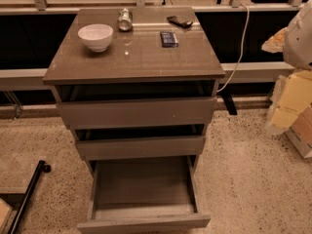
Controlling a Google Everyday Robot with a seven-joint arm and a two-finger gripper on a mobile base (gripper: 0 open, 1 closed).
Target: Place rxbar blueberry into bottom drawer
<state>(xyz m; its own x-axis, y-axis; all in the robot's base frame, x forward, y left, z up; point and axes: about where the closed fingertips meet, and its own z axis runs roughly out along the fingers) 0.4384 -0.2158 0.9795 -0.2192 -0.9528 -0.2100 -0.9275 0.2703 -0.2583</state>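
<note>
Where the rxbar blueberry lies: the rxbar blueberry (169,39) sits flat on the cabinet top (136,62), toward 2 o'clock from the top's middle, touching nothing.
Long axis: it seems to run 12 to 6, away from the camera, label side up.
Gripper: in view at the right edge, though its opening cannot be told; the bar lies to its left.
Pale shape: a rounded pale form (298,33) shows at the 3 o'clock edge; it is my right gripper.
Bottom drawer: the bottom drawer (144,182) stands pulled well out at 6 o'clock from the bar, low down, its floor bare and its front panel nearest the camera.
Key relation: the carry goes from 2 o'clock on the top toward 6, past the front edge and down.
Drawers between: the top drawer (136,112) and the middle drawer (140,146) each stand a little ajar; their fronts jut less than the bottom one, so a straight drop beyond them looks open.
Neighbours on top: a black glossy object (179,21) lies near at 1 o'clock from the bar, a silver can (125,19) at 11, and a white bowl (95,36) well apart at 9.
Room to grasp: free surface lies at 3, 6 and 9 o'clock of the bar; the right edge of the top is near at 3.
Floor: a cardboard box stands at 3 o'clock of the cabinet, and a black bar (27,194) lies at 8.
Step in hand: judged as not yet picked.
</note>
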